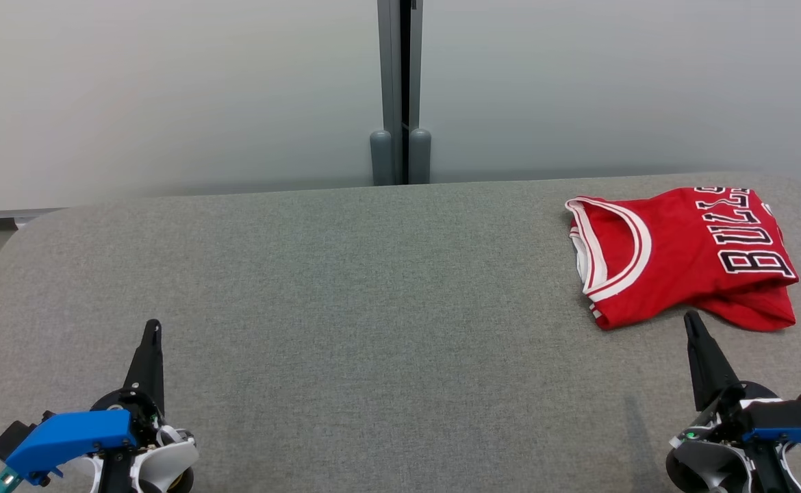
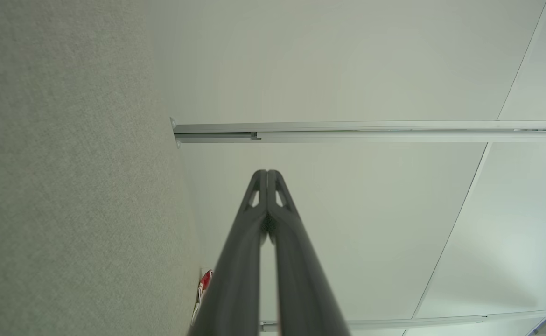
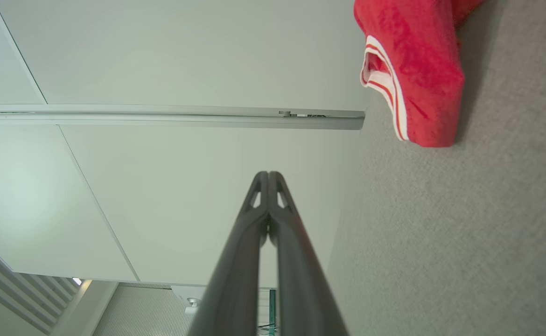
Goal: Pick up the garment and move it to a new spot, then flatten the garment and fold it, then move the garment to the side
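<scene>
While closed empty, left gripper (image 1: 153, 328), right gripper (image 1: 692, 319)

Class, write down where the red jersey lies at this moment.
In the head view the red jersey lies folded at the far right of the grey surface, just beyond the right gripper and far from the left gripper.

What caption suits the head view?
Folded red jersey at far right of gray table; left tool and right tool shut, empty.
</scene>
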`<state>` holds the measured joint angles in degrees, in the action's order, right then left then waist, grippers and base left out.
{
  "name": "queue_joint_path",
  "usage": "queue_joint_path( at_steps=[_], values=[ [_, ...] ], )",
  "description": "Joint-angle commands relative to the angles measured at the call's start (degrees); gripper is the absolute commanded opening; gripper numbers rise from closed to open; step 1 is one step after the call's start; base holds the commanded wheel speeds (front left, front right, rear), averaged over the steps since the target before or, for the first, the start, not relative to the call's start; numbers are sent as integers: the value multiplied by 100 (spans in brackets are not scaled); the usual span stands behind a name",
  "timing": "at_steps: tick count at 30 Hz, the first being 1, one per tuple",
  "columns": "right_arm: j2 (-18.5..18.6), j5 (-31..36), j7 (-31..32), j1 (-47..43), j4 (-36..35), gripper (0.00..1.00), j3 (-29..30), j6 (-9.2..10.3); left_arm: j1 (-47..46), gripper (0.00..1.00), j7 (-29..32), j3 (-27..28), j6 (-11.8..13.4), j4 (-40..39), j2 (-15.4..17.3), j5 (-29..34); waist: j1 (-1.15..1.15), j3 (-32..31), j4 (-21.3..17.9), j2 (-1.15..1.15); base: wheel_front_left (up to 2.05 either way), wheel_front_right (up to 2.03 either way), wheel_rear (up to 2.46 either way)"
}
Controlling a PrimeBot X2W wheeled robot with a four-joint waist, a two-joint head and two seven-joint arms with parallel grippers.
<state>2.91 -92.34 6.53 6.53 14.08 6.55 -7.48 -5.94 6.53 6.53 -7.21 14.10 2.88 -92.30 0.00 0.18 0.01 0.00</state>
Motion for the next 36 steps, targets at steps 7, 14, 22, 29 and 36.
queue_joint_path(
  at_steps=[7, 14, 22, 29, 36],
  values=[
    [-8, -14, 24, -66, -25, 0, 15, -2, -56, 0, 23, 14, -53, -22, -8, -19, 0, 0, -1, 0, 0, 0, 0],
    [-8, -14, 23, -66, -24, 0, 15, -2, -55, 0, 23, 14, -52, -22, -8, -19, 0, 0, -1, 0, 0, 0, 0],
    [-8, -14, 23, -66, -24, 0, 14, -2, -55, 0, 23, 13, -52, -22, -8, -20, 0, 0, -1, 0, 0, 0, 0],
    [-8, -14, 23, -65, -24, 0, 14, -2, -55, 0, 23, 13, -52, -23, -8, -20, 0, 0, -1, 0, 0, 0, 0],
    [-8, -15, 22, -65, -24, 0, 14, -2, -55, 0, 22, 13, -52, -23, -8, -20, 0, 0, -1, 0, 0, 0, 0]
  ],
)
